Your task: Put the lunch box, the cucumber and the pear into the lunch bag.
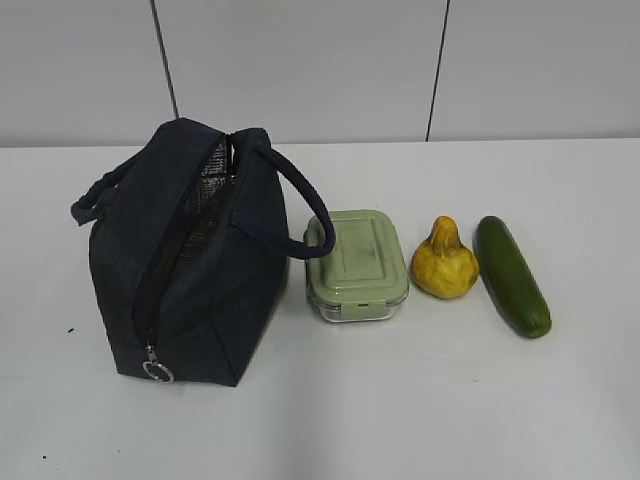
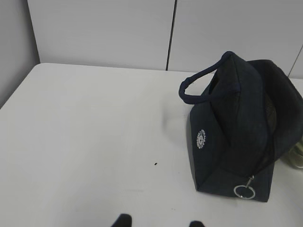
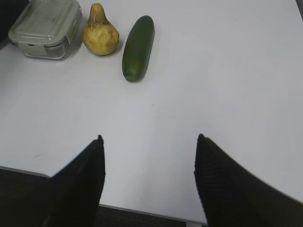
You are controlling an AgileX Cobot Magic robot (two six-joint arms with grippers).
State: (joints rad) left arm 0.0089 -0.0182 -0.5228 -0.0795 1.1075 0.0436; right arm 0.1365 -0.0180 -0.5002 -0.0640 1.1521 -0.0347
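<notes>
The navy lunch bag (image 1: 185, 255) stands at the left with its zipper open and silvery lining showing; it also shows in the left wrist view (image 2: 236, 127). To its right lie the green-lidded lunch box (image 1: 356, 264), the yellow pear (image 1: 444, 261) and the dark green cucumber (image 1: 512, 275). The right wrist view shows the lunch box (image 3: 46, 27), the pear (image 3: 100, 33) and the cucumber (image 3: 138, 46) far ahead. My left gripper (image 2: 158, 222) is open and empty, left of the bag. My right gripper (image 3: 149, 139) is open and empty above the table's front edge. Neither arm shows in the exterior view.
The white table (image 1: 400, 400) meets a grey panelled wall (image 1: 300, 60) at the back. A metal ring pull (image 1: 157, 371) hangs at the bag's front end. The table's front edge (image 3: 142, 208) lies under my right gripper.
</notes>
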